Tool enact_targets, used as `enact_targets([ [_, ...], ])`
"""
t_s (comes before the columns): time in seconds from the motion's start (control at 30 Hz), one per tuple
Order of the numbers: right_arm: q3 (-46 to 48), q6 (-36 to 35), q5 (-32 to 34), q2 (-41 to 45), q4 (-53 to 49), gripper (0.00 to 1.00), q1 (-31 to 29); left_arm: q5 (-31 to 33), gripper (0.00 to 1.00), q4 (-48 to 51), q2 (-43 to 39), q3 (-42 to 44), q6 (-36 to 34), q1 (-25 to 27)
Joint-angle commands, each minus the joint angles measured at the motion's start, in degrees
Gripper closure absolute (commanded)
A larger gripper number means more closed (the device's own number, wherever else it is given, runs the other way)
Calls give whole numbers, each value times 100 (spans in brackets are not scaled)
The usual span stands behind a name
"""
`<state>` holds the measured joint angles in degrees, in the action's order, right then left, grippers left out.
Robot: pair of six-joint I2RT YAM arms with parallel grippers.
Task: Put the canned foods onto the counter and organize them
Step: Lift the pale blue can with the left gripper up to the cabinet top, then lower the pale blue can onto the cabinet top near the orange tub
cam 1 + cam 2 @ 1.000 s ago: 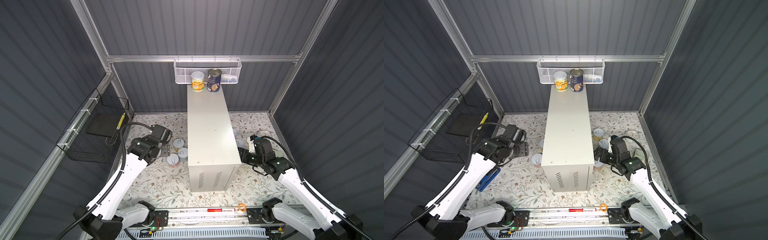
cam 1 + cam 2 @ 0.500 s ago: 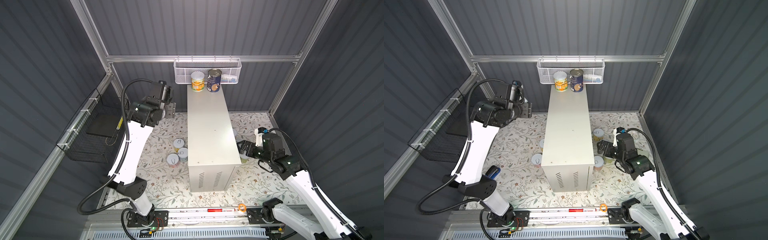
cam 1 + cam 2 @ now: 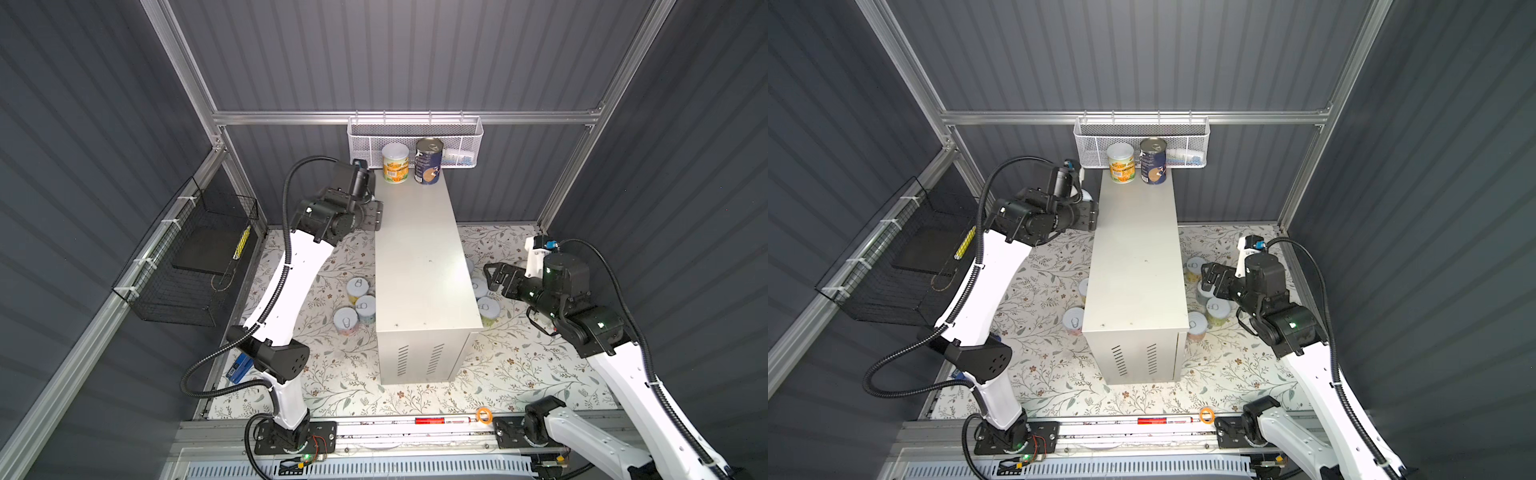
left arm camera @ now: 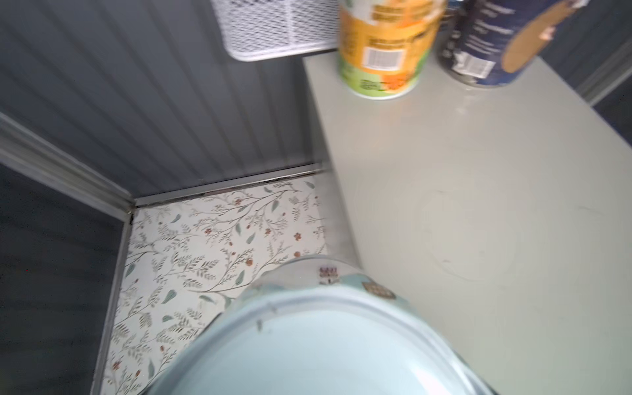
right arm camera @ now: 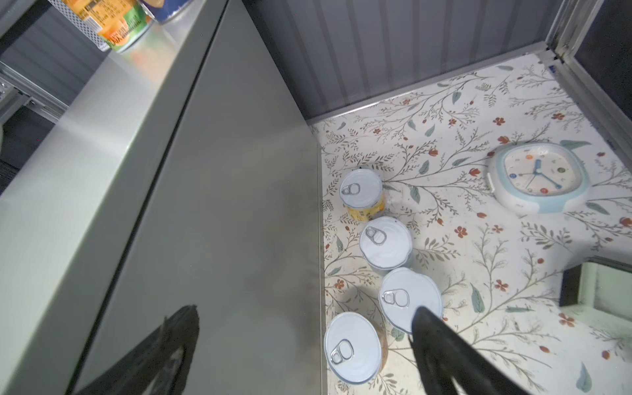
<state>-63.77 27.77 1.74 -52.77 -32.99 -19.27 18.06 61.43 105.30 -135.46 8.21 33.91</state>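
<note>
The counter (image 3: 419,257) is a tall white metal box, with a yellow-orange can (image 3: 395,163) and a navy can (image 3: 429,161) upright at its far end. My left gripper (image 3: 374,214) hovers at the counter's left edge near that end, shut on a pale-blue-lidded can (image 4: 325,342) that fills the near part of the left wrist view. On the floor left of the counter stand three cans (image 3: 357,289). Right of it, several white-lidded cans (image 5: 385,246) stand in a row. My right gripper (image 5: 302,309) hangs open above them, beside the counter's wall, holding nothing.
A white mesh basket (image 3: 415,141) hangs on the back wall just behind the counter's cans. A black wire basket (image 3: 187,266) hangs on the left wall. A pale blue clock (image 5: 538,178) lies on the floral floor at the right. A red marker (image 3: 430,420) lies on the front rail.
My left arm has risen from the floor beside the left cans to counter-top height and swung toward the counter's edge. My right gripper has shifted slightly toward the back.
</note>
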Motion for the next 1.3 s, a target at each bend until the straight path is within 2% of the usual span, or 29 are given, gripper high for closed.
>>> enact_targets([
  [0.0,-243,-108,-97,-131,122,2,13,-10,100,-492,105,-579,38,222],
  [0.63,-200,-140,-394,-247,394,1,15,-245,99,-468,767,-965,240,344],
  [0.8,-145,-148,-424,-284,378,1,11,-301,39,-474,859,-1035,239,343],
  [0.9,-136,-126,-454,-318,386,1,13,-344,27,-427,973,-1110,240,344],
  [1.1,-138,-132,-376,-422,354,1,14,-332,15,-436,1089,-1168,191,344],
  [1.17,-145,-132,-376,-461,339,1,12,-339,5,-485,1090,-1158,171,344],
  [1.27,-162,-128,-359,-471,337,1,11,-338,3,-543,1098,-1149,135,344],
])
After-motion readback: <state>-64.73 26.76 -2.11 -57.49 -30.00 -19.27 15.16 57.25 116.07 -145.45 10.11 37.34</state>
